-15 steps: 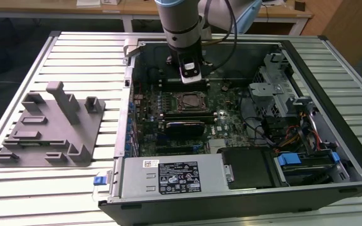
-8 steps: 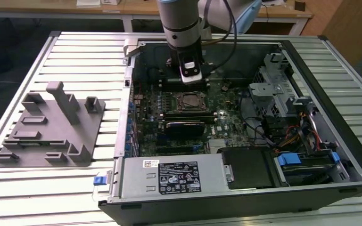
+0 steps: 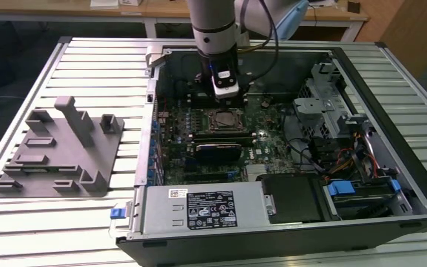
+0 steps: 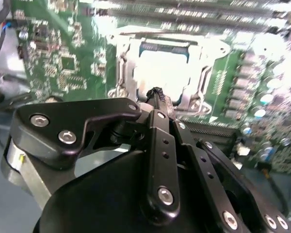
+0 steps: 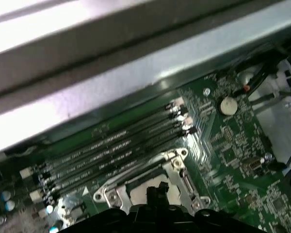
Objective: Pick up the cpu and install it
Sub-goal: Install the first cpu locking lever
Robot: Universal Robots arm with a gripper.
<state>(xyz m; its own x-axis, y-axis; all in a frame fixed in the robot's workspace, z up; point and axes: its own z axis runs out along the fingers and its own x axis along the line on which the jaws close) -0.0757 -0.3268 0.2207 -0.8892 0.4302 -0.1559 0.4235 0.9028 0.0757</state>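
Observation:
The cpu [image 3: 222, 119], a small silvery square, lies flat inside the metal socket frame [image 4: 121, 63] on the green motherboard [image 3: 273, 147] in the open computer case. In the second wrist view the cpu [image 4: 165, 65] shows as a bright pale square, and in the first wrist view the cpu [image 5: 136, 195] is partly hidden by the fingertips. My gripper [image 3: 226, 95] hangs just above the far side of the socket. Its black fingers meet at a narrow tip [image 4: 156, 93], shut with nothing seen between them. That tip [image 5: 157, 188] sits over the socket.
Dark memory slots [image 5: 111, 150] run beside the socket, next to the case's metal wall [image 5: 136, 73]. A black rectangular chip [image 3: 217, 150], the power supply [image 3: 202, 208] and a drive cage [image 3: 324, 105] with cables crowd the case. A grey fixture [image 3: 58, 150] stands on the slatted table at the exterior view's left.

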